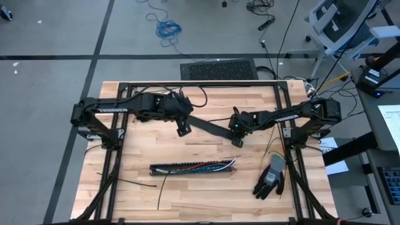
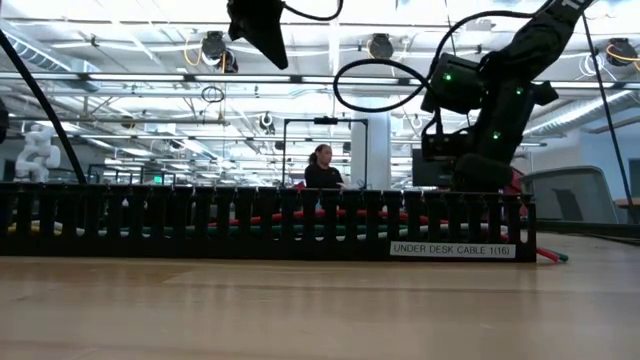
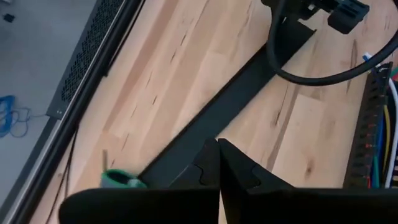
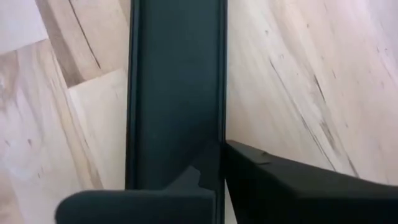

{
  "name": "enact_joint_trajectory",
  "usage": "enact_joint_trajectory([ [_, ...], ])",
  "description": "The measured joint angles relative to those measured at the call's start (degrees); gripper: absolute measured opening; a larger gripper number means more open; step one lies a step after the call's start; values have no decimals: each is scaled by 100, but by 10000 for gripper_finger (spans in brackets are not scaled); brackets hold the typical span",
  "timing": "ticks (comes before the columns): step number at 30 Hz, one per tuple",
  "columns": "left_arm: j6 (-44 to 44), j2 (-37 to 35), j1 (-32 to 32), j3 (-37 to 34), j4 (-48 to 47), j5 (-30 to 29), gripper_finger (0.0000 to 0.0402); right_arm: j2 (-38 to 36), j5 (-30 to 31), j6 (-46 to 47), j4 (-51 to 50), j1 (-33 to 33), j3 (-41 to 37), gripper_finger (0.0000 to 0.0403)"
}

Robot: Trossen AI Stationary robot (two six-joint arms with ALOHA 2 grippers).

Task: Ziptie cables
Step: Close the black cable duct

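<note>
left gripper pinching long black lid strip | right gripper squeezing other end | only left gripper raised, cables already uncovered

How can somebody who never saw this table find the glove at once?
Start at the wooden table, then its long black slotted tray of coloured wires. The glove lies just past the tray's right end: the only soft, hand-shaped thing, black and grey.
</note>
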Motion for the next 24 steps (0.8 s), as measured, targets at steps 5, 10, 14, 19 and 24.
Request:
enact_joint_trajectory([
  [5, 37, -94, 0, 2, -317, -315, 0, -812, -524, 340, -754, 16, -49, 0],
  [10, 320, -455, 5, 9, -606, -915, 0, -1988, -1361, 802, -1671, 21, 68, 0],
  [14, 614, -734, 132, 7, -801, -1287, 0, -2954, -2577, 1528, -1759, 59, 41, 0],
  [19, 632, -863, 286, 5, -1214, -1205, 0, -3938, -3027, 3043, -1255, 49, 57, 1],
  [24, 647, -922, 291, -361, -1251, -606, 0, -4395, -2757, 4737, -662, -48, 66, 1],
])
